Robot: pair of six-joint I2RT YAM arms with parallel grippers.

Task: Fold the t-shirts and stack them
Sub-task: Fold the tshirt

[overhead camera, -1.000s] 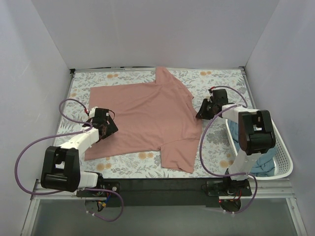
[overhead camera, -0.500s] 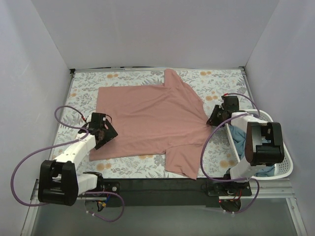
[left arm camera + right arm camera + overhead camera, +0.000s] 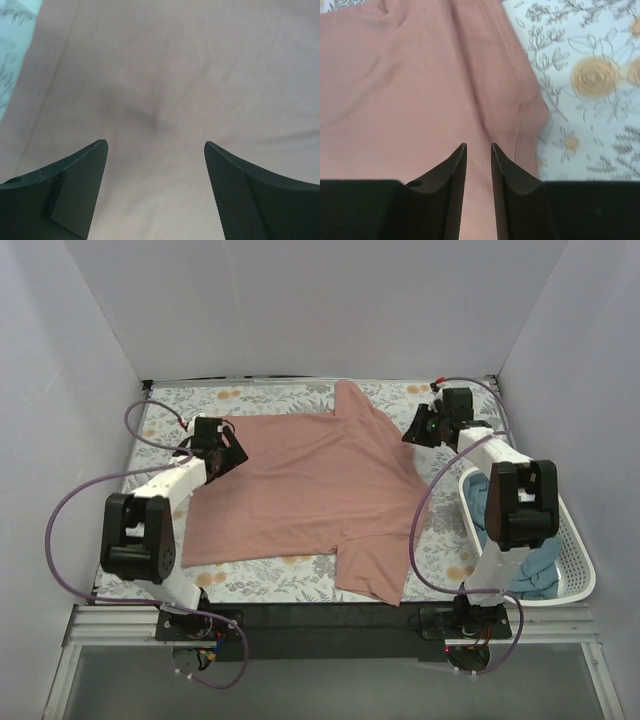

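**A:** Both arms have swung to the far side in the last half second. Your left gripper [image 3: 224,446] went from the near-left hem of the pink t-shirt [image 3: 300,485] up to its far-left corner. Your right gripper [image 3: 422,428] moved from the shirt's right edge to the far sleeve [image 3: 365,415], toward the far-right corner of the surface [image 3: 440,540]. The shirt itself looks where it was: flat, mid-surface.

**B:** Meaning for the fold?

**A:** Spreading looks done. You seem to be lining up on the far edge for a first fold. No fold made yet.

**B:** Jaws?

**A:** Left is wide open over plain pink fabric and holds nothing. Right is all but closed, just a thin slit with nothing in it, tips over the sleeve hem. Open your right before you descend, or you'll likely just poke the cloth.

**B:** Other shirt?

**A:** The teal t-shirt [image 3: 535,575] sits in the white basket [image 3: 582,575] at the right edge, not yet handled.
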